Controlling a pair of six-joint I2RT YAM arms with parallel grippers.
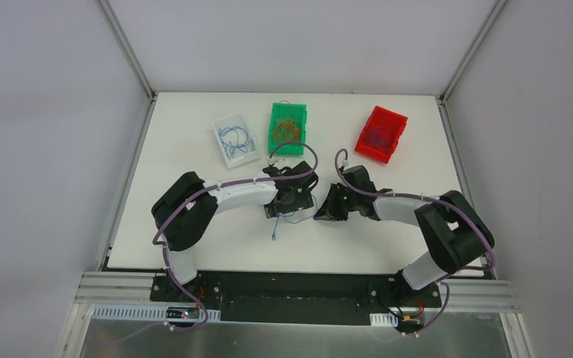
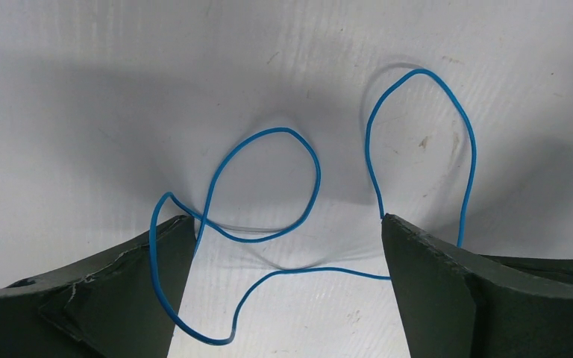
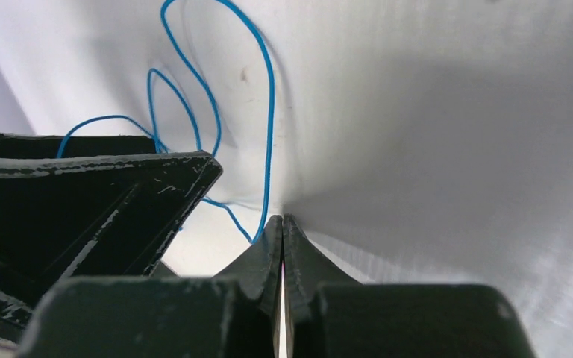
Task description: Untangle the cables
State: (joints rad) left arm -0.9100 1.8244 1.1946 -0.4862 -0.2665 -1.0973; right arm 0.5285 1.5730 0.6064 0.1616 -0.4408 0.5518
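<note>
Looks nearly done: wires [image 1: 287,130] sorted into three bins [image 1: 303,119] along the table [image 1: 194,231]'s far edge. Leaves one blue wire [image 2: 418,71] mid-table, under the spread left gripper [image 2: 287,220], pinched in the closed right gripper [image 3: 282,220].

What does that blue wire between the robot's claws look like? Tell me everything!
The blue wire is one very thin, smooth, bendy strand that looks plastic-coated. It sprawls over the white table, curling into two rounded loops and crossing itself once. The open left claw straddles it, and one stretch crosses in front of a finger. Another part runs up to the shut right claw; whether it is pinched there cannot be seen. No knot shows.
</note>
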